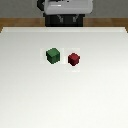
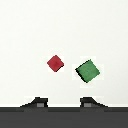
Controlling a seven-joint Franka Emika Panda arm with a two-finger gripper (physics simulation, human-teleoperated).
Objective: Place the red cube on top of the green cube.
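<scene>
You're looking at a white counter with both cubes sitting on it, near the middle. The red cube is resting just beside the green cube, at about its 4 o'clock in the exterior view, a small gap between them, not touching. The green cube is looking slightly larger. Both are lying flat on the counter, nothing stacked.

In the wrist view the red cube is showing as a diamond, with the green cube near it, also rotated, apart from it.

Your gripper is hanging above the counter; the jaws are standing spread apart, holding nothing, both fingertips showing dark at the frame edge. Neither cube is sitting between them. The arm's base is showing at 12 o'clock in the exterior view, behind the counter's far edge.
</scene>
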